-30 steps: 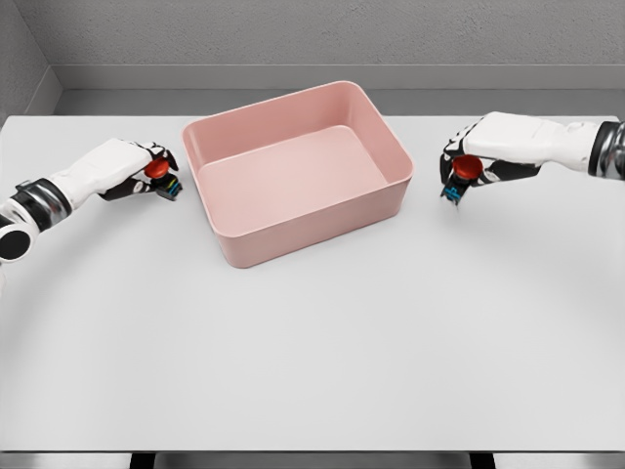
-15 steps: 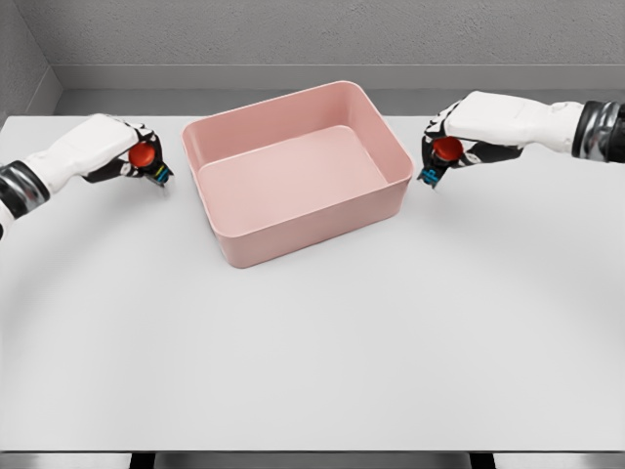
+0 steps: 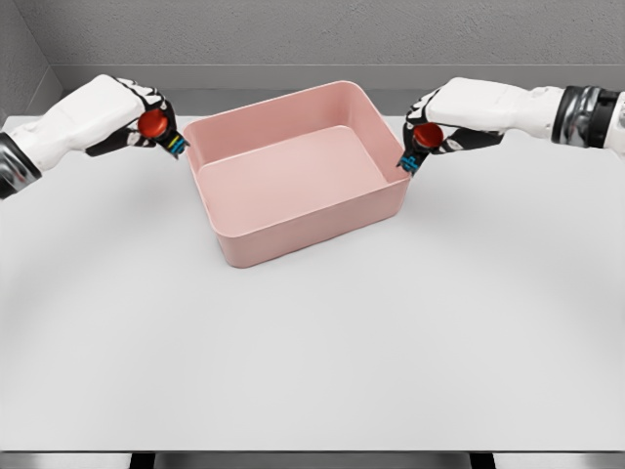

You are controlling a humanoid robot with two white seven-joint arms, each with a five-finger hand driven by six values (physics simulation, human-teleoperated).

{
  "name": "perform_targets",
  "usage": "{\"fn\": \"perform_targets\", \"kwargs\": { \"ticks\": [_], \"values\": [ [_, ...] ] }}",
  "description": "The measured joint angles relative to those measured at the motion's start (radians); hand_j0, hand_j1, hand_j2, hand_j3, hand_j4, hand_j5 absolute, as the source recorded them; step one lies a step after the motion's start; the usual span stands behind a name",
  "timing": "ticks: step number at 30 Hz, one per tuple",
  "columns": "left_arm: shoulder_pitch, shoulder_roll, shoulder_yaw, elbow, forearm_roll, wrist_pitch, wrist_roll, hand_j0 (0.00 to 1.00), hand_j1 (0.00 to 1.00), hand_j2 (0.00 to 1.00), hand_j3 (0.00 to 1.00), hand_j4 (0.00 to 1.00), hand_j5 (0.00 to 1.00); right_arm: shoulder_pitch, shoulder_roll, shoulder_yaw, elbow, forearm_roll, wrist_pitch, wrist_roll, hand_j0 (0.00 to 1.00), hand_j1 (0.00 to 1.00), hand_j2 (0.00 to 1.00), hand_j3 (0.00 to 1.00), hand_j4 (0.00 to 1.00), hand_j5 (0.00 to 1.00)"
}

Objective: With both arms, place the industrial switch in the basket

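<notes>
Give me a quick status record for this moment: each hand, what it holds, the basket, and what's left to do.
left hand: shut on left switch, red button showing, at the basket's left rim
right hand: shut on right switch, at the basket's right rim
basket: pink, rectangular, on white table, nothing inside
switches in basket: none
remaining: carry both over the opening and release

basket point(image 3: 298, 176) open-topped | walls (pink) flank both hands | table point(image 3: 312, 352) bare
</notes>
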Motion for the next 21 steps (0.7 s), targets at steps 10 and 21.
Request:
{"fn": "perform_targets", "kwargs": {
  "ticks": [10, 21],
  "values": [
    [-0.006, -0.119, -0.005, -0.021, -0.011, 0.000, -0.005, 0.32, 0.32, 0.32, 0.32, 0.32, 0.32, -0.015, 0.045, 0.004, 0.013, 0.000, 0.031, 0.010, 0.42, 0.42, 0.42, 0.42, 0.42, 0.42],
    [-0.043, -0.293, -0.022, 0.156, -0.098, 0.000, -0.027, 0.32, 0.32, 0.32, 0.32, 0.32, 0.32, -0.035, 0.103, 0.006, 0.059, 0.001, 0.049, 0.022, 0.42, 0.42, 0.42, 0.42, 0.42, 0.42]
  ]
}}
